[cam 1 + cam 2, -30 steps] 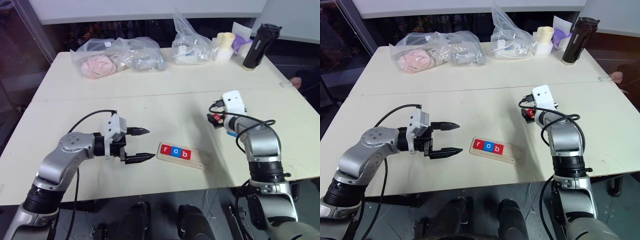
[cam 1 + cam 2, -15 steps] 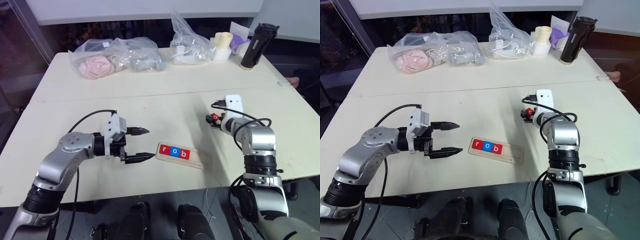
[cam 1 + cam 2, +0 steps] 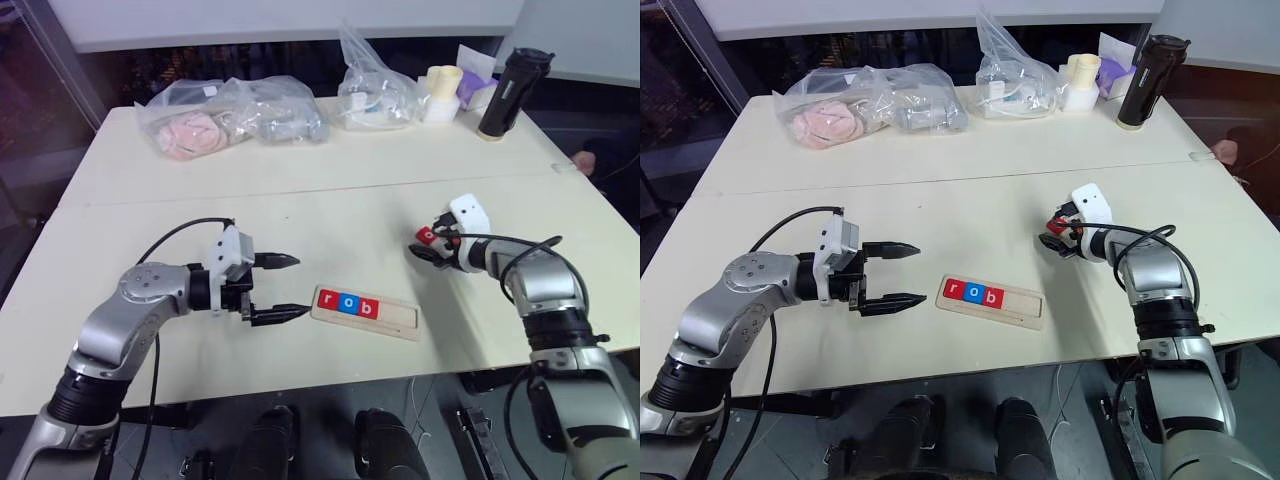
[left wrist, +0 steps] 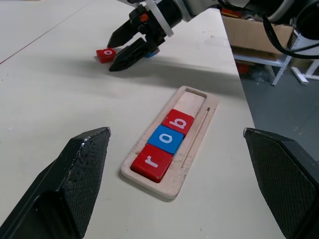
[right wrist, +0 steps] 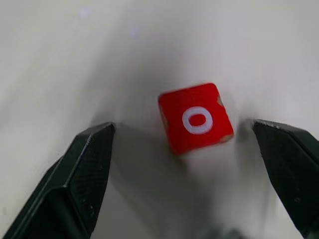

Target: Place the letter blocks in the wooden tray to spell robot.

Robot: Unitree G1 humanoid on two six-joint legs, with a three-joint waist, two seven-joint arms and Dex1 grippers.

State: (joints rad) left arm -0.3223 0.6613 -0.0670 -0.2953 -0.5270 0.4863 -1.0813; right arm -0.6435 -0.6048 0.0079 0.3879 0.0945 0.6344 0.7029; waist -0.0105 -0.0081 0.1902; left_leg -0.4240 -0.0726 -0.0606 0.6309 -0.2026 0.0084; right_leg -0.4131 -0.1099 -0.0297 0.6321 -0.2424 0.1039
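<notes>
**Three blocks in the tray, one red o between my right fingers**

My left gripper (image 3: 290, 288) is spread wide and empty. Just past its tips, the wooden tray (image 3: 398, 319) holds three letter blocks (image 4: 165, 139): r, o, b. Farther on, my right gripper (image 3: 1052, 236) is spread wide around one loose red o block (image 5: 195, 118), not touching.

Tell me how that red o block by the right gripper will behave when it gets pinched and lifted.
The red o block looks rigid with flat sides, so it should hold its shape between the open right gripper's fingers. It looks small, probably light. Lying flat on the table, it should slide, not roll.
</notes>
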